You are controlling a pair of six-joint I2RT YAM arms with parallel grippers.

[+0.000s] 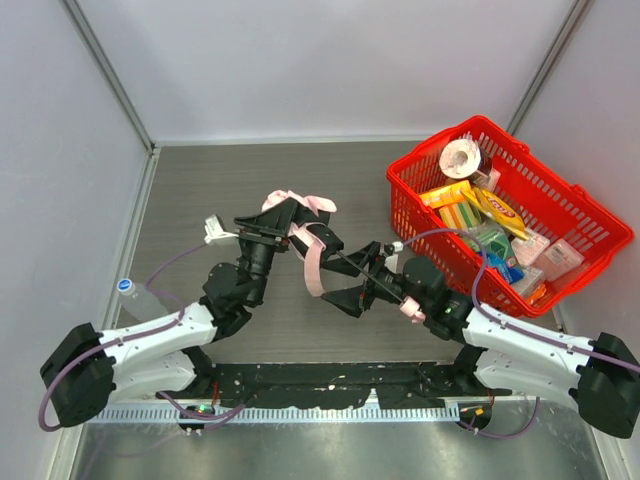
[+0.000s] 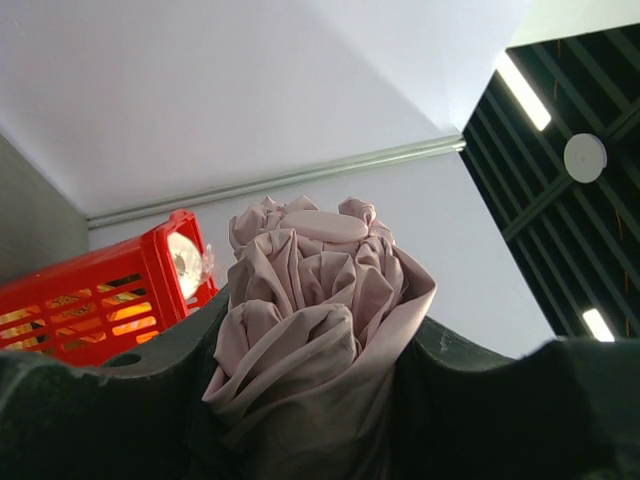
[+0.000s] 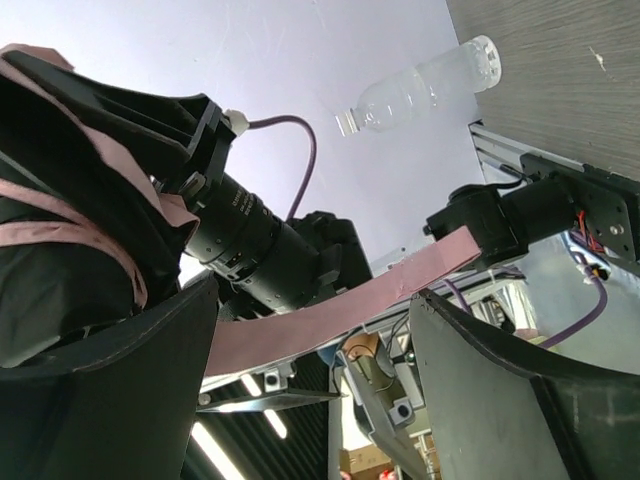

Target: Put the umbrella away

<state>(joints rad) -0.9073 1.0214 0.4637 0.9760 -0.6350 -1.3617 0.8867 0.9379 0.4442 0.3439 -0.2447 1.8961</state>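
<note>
The umbrella (image 1: 300, 212) is a bundle of pale pink fabric held above the table's middle. My left gripper (image 1: 285, 228) is shut on that bundle; in the left wrist view the folded fabric (image 2: 310, 300) fills the gap between the dark fingers (image 2: 470, 390). A pink strap (image 1: 312, 268) hangs down from the bundle. The thin black shaft (image 1: 365, 275) slants right and down to the small pink handle (image 1: 411, 311). My right gripper (image 1: 345, 282) stands open below the shaft and beside the strap. In its wrist view the strap (image 3: 330, 325) crosses the wide gap between its fingers.
A red plastic basket (image 1: 410, 212) with a tape roll (image 1: 462, 157) and several packets stands at the right, also visible as the basket (image 2: 90, 310) in the left wrist view. A clear plastic bottle (image 1: 135, 293) stands at the left near the wall. Grey walls enclose the table.
</note>
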